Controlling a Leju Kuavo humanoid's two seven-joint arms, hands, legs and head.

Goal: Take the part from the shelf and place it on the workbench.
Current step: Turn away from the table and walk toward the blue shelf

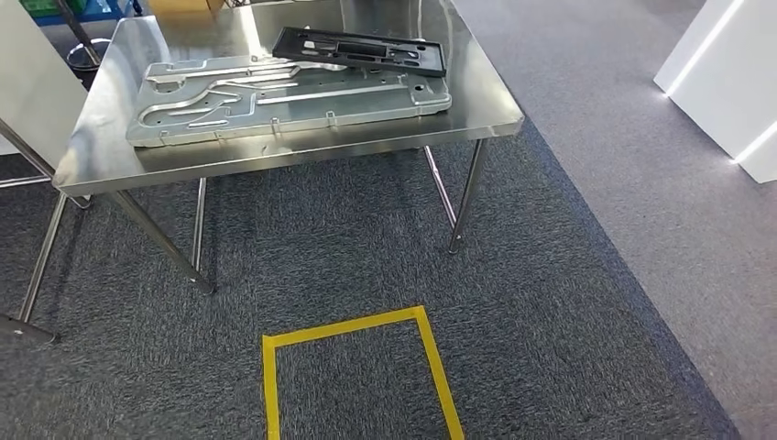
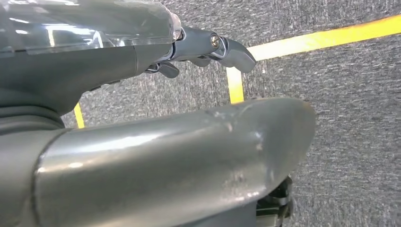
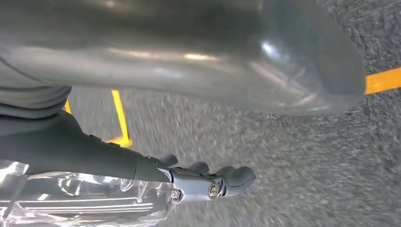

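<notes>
A large silver stamped metal part (image 1: 284, 96) lies flat on the steel workbench (image 1: 110, 151) ahead of me. A black frame-shaped part (image 1: 362, 48) lies behind it, overlapping its far right edge. My left hand (image 2: 142, 61) hangs over the grey carpet with its fingers (image 2: 231, 49) stretched out straight and the thumb (image 2: 198, 146) apart from them, nothing in it. My right hand (image 3: 142, 163) hangs the same way, its fingers (image 3: 231, 179) extended and holding nothing.
A yellow tape square (image 1: 357, 323) marks the carpet in front of the workbench and also crosses the floor as yellow tape (image 2: 326, 39) under my hands. The bench legs (image 1: 465, 197) stand beyond it. A white cabinet (image 1: 733, 73) is at the right, a white panel (image 1: 32, 82) at the left.
</notes>
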